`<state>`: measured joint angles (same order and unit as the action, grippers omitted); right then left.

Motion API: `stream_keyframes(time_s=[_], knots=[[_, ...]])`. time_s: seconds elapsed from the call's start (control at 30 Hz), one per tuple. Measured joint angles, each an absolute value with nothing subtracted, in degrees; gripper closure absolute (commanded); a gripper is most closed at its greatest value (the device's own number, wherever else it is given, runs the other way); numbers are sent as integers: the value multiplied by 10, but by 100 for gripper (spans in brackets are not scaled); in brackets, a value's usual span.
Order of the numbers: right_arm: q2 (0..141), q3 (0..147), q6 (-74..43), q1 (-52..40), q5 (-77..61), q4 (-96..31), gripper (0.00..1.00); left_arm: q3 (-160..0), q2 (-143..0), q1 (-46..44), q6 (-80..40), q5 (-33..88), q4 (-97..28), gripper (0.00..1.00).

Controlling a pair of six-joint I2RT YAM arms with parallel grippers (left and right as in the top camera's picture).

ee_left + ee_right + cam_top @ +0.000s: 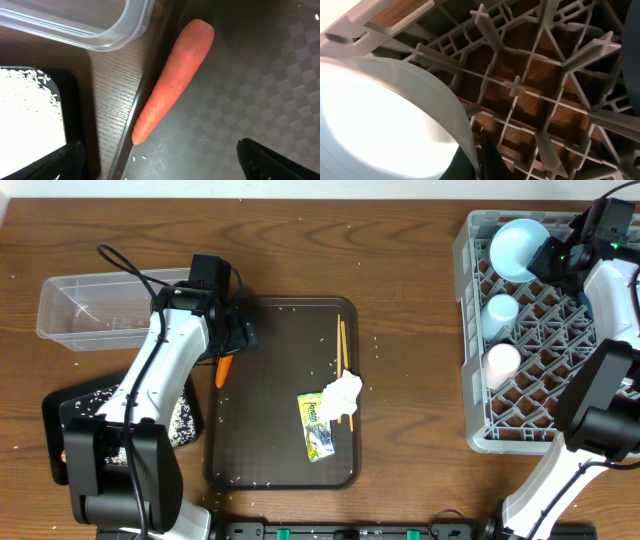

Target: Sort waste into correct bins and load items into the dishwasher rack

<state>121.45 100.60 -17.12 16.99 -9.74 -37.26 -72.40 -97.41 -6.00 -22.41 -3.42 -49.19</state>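
Overhead, yellow-green wrapper, print unreadable

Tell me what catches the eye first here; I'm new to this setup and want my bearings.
The big grey dishwasher rack at the right, holding a pale-blue bowl, a light-blue cup and a pink cup, stands out first. Next, the orange carrot lies at the left rim of the dark-brown tray, beneath the open left gripper.
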Motion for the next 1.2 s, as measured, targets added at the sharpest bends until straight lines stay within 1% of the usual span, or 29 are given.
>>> stream_keyframes(time_s=[0.17,0.33,0.53,0.63,0.73,0.87,0.97,1.13,1.2], knots=[[1197,1003,-152,171,-100,-374,99,-724,-974,-60,-224,-34,-492,2],[1125,1000,-123,171,-67,-377,99,-724,-974,-60,-224,-34,-492,2],[1022,1002,-89,171,4,-384,99,-724,-974,-60,-224,-34,-492,2],[1007,1002,-80,171,55,-388,99,-724,-974,-60,-224,-34,-492,2],[1008,1001,-55,171,134,-367,99,-724,-974,-60,-224,-34,-492,2],[1010,999,33,166,263,-271,99,-724,-974,-60,-224,-34,-492,2],[1023,1001,143,152,345,-167,99,-724,-974,-60,-224,-34,-492,2],[1069,1002,294,122,417,-80,99,-724,-974,-60,-224,-34,-492,2],[1094,1002,335,112,428,-61,99,-724,-974,-60,-224,-34,-492,2]])
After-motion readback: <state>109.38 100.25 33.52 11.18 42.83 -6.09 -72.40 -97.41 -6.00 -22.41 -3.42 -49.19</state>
